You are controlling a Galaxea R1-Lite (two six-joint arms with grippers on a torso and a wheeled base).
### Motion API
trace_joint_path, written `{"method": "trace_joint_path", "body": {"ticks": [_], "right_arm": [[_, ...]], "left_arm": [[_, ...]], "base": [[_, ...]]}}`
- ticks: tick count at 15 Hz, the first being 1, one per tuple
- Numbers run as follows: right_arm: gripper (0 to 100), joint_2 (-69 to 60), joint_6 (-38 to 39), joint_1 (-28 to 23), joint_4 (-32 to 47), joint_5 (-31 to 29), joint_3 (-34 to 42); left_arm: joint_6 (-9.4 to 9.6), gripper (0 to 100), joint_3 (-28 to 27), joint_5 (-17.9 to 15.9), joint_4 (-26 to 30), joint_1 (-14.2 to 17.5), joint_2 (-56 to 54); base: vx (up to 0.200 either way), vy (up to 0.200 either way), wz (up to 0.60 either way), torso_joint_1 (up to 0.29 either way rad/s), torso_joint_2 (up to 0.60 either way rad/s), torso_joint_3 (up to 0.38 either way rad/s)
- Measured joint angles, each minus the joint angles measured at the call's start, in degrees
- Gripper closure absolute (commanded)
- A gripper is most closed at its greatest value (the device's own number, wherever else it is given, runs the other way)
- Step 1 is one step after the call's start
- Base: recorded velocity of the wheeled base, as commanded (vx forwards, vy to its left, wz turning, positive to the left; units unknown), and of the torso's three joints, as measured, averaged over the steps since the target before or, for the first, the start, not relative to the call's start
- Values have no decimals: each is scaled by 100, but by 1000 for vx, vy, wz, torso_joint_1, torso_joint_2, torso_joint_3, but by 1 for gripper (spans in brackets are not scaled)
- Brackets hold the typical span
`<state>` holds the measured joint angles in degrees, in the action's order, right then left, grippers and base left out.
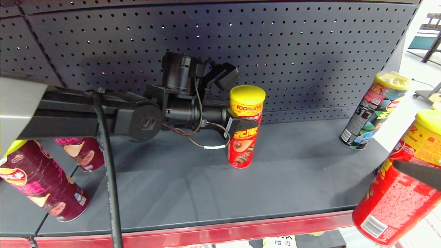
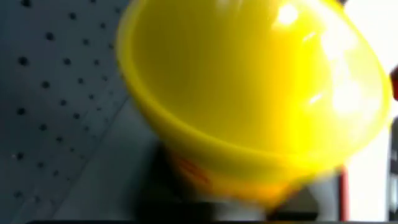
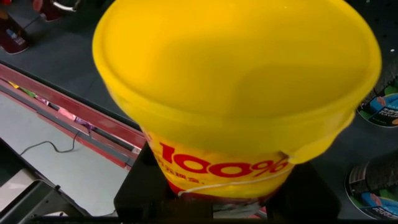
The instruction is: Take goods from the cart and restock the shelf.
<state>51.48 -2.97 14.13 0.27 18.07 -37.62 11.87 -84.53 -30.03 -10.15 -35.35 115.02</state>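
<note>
Head view showed my left gripper (image 1: pixel 245 123) clenched around a yellow-lidded red can (image 1: pixel 242 151), which stood upright on the grey shelf (image 1: pixel 193 186) near the pegboard (image 1: pixel 275 51). My right gripper (image 1: pixel 415 174) grasped a second red can (image 1: pixel 392 203), likewise yellow-lidded, tilted off the shelf's front right corner

Two red cans (image 1: pixel 241 151) with yellow lids and two maroon cans (image 1: pixel 38 182). Two black-and-green cans (image 1: pixel 365 120). A yellow sliver (image 1: pixel 436 106) at the far edge may be another lid.
</note>
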Motion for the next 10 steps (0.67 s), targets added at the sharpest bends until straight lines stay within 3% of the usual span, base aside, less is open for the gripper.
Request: {"method": "trace_joint_path", "body": {"ticks": [5, 8, 10], "right_arm": [[100, 0, 9, 0, 0, 10, -48], [100, 2, 2, 6, -2, 10, -52], [100, 9, 2, 6, 0, 11, -66]], "left_arm": [[-17, 100, 1044, -378, 257, -22, -868], [5, 100, 1738, -422, 233, -135, -1364], [0, 100, 1898, -394, 224, -249, -1515]], "base": [[0, 0, 0, 0, 0, 0], [0, 0, 0, 0, 0, 0], [0, 0, 0, 0, 0, 0]]}}
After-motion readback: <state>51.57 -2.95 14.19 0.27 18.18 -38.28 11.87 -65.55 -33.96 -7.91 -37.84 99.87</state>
